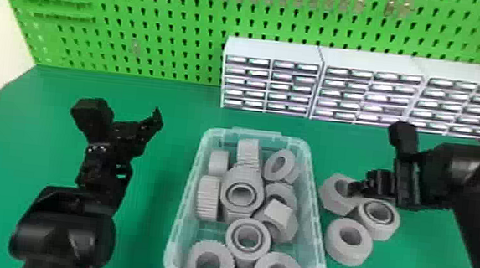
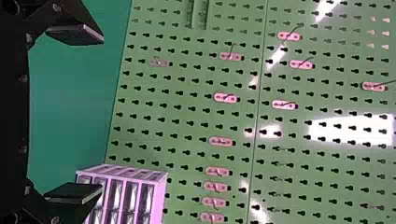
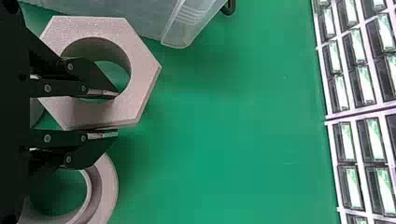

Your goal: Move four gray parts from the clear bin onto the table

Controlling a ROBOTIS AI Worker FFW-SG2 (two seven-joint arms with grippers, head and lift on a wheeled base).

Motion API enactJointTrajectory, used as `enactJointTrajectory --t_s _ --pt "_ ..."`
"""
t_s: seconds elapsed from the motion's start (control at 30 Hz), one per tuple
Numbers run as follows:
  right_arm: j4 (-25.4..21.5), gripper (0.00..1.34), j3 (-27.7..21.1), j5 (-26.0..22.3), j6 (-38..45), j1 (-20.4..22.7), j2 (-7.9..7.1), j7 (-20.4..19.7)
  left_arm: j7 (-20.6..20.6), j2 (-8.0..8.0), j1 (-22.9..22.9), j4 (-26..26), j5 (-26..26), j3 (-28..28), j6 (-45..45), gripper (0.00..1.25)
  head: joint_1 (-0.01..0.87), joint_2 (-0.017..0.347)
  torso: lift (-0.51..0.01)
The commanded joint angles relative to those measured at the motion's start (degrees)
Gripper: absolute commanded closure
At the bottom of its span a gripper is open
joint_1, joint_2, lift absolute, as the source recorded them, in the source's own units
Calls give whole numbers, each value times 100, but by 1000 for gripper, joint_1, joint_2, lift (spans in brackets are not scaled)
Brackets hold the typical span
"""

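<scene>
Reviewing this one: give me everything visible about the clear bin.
The clear bin is an open, see-through box, apparently plastic, rectangular with rounded corners and a lipped rim. It stands upright on the green table, between the two arms, its long sides running away from the robot. Jumbled gray parts rest inside, among them rings and toothed pieces, some leaning or stacked; a bit of bare floor shows between them. Dark marks sit on its near end.

Gray parts (image 1: 243, 174) lie jumbled in the clear bin (image 1: 319, 236); by its right edge, a hexagonal nut (image 1: 327, 194) and two rings (image 1: 345, 255) cluster on the surface (image 1: 144, 240).
</scene>
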Motion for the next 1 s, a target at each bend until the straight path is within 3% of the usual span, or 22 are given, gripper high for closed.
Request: enactJointTrajectory --t_s 0.0,0.8,0.87,0.97 --pt "43 1030 29 20 -26 9 7 0 0 0 0 0 1 -9 0 162 693 72 -52" --pt "474 1029 117 29 -509 97 60 0 9 9 17 0 19 0 0 162 693 72 -52" --pt "474 989 126 29 -509 97 60 0 9 0 17 0 19 0 0 162 693 72 -52" --pt "474 818 117 29 -509 88 60 0 9 0 17 0 19 -9 0 162 693 72 -52"
